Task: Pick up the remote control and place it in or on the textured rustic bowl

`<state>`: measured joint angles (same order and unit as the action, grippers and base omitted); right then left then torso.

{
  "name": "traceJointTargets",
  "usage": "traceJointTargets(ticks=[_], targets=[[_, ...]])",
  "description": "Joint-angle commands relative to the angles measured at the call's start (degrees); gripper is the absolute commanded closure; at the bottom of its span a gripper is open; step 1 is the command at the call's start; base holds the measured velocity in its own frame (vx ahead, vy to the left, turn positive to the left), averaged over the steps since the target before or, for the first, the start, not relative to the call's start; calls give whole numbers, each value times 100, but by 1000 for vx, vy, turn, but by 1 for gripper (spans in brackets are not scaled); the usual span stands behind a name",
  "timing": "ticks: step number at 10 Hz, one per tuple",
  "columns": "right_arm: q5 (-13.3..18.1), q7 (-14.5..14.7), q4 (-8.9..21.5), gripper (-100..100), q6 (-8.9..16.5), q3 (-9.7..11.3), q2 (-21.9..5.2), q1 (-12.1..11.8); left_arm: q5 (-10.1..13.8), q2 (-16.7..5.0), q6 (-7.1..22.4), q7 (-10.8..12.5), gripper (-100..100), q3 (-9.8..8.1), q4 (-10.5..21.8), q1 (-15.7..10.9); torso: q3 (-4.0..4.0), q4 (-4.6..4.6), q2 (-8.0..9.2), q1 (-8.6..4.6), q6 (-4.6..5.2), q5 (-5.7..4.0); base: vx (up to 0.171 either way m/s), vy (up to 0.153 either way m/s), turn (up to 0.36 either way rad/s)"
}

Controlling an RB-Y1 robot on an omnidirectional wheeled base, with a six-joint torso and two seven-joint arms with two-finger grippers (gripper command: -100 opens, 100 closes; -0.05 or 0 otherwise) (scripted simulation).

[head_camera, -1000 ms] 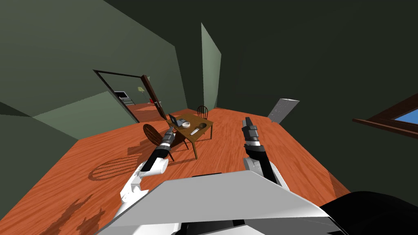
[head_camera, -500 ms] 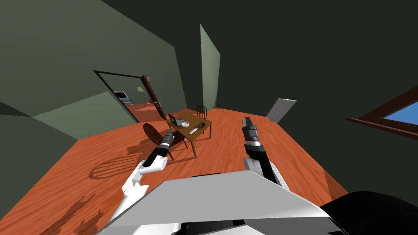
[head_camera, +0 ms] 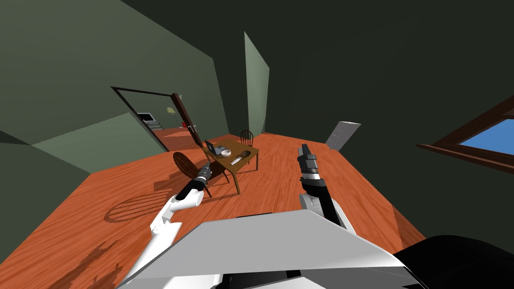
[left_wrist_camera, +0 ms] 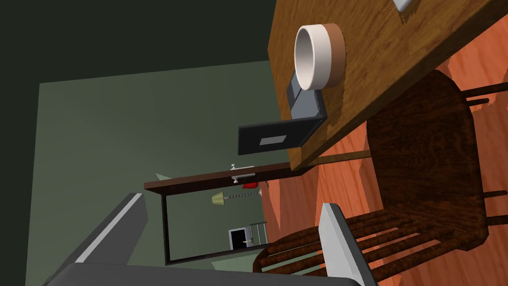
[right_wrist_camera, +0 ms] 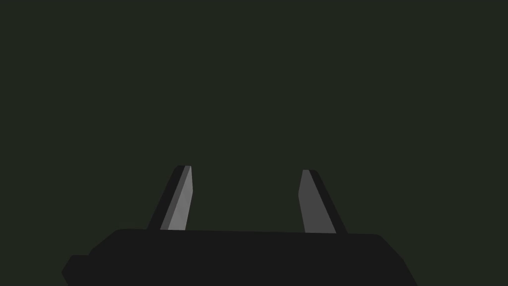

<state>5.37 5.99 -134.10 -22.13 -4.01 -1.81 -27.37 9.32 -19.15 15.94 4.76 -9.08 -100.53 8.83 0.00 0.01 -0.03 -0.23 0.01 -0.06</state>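
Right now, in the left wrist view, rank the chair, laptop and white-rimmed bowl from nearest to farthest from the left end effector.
1. Chair, just past the left end effector.
2. White-rimmed bowl, in front of the laptop.
3. Laptop, at the table's far edge.

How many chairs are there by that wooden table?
2. One chair stands at the table's left side, near the left claw; a second chair stands at its far end. The table might hide another.

Home dining room, wooden table [left_wrist_camera: 377, 49] with chairs [left_wrist_camera: 426, 149], laptop [left_wrist_camera: 278, 136], plank floor [head_camera: 281, 185], open doorway [head_camera: 150, 125]
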Motion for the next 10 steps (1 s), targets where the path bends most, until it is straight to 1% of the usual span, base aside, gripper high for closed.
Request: traceJointTargets(ticks=[1,2,3,4,6,7,8,9,10], targets=[[0,0,0,0,0,0,0,0,20,-15,276,43,-100,-46,229,-120,0,0,0,0,0,0,0,-52,-14],[0,0,0,0,0,0,0,0,90,-72,444,133,-100,-142,375,-250,-1,0,-1,3,-1,0,7,-72,-35],[0,0,0,0,0,0,0,0,90,-72,606,133,-100,-142,502,-250,-3,-1,-5,-4,1,-1,19,-57,-20],[0,0,0,0,0,0,0,0,161,-128,747,228,-100,-241,732,-377,-5,-2,-8,1,-1,0,40,-51,-41],[0,0,0,0,0,0,0,-1,161,-128,938,228,-100,-241,779,-377,-10,-4,-16,6,-1,1,31,-32,-9],[0,0,0,0,0,-1,0,-1,232,-184,1143,326,-100,-344,1056,-499,-7,-3,-11,14,-2,2,49,-38,-44],[0,0,0,0,0,0,0,-1,232,-184,1269,326,-100,-344,1056,-499,-10,-4,-19,10,0,2,52,-45,-29],[0,0,0,0,0,0,0,-1,305,-240,1482,426,-100,-448,1275,-616,-12,-5,-20,7,-1,1,72,-62,-57],[0,0,0,0,0,0,0,-1,305,-240,1596,426,-100,-448,1333,-616,-15,-6,-27,1,0,0,70,-50,-22]])
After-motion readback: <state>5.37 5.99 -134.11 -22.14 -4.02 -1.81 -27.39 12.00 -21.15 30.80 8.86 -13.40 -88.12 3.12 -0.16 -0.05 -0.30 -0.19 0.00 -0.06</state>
